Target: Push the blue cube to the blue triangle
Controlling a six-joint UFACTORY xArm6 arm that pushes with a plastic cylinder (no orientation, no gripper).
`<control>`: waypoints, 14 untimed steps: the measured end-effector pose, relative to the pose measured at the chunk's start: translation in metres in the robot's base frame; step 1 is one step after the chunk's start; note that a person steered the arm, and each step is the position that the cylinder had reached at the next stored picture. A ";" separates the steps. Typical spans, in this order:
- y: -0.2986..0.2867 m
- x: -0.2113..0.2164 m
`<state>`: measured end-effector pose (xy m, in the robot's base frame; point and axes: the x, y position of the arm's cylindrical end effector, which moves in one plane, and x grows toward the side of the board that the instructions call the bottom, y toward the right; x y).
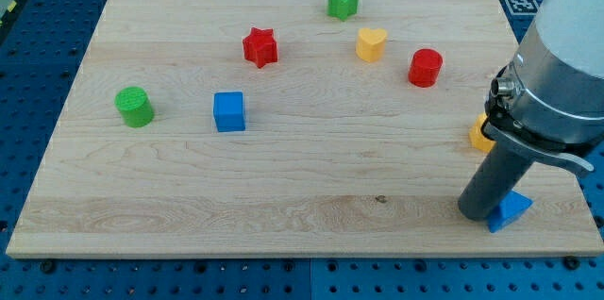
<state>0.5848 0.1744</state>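
Tip: your tip [481, 213] rests on the board [283, 196] near the view's bottom right; it is a bare rod that holds nothing.
Blue triangle: you see the blue triangle [512, 209] just beside the tip on its right, partly hidden by the rod, one corner pointing to the view's right.
Orange block: an orange block [479, 136] peeks out behind the arm, its shape hidden.
Blue cube: your blue cube [228, 111] sits left of centre, well apart from tip and triangle; it is square, with no long axis, its edges roughly in line with the board's.
Green cylinder: the green cylinder [134, 107] stands upright left of the cube.
Farther blocks: red cylinder [426, 67], red star [260, 47], yellow heart [371, 43], then green star [343, 1] nearest the top.
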 end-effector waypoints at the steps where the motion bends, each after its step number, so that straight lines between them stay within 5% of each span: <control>1: 0.015 0.000; 3: 0.035 0.005; 7: -0.223 -0.020; 10: -0.293 -0.081; 12: -0.323 -0.132; 14: -0.266 -0.129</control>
<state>0.4562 -0.0915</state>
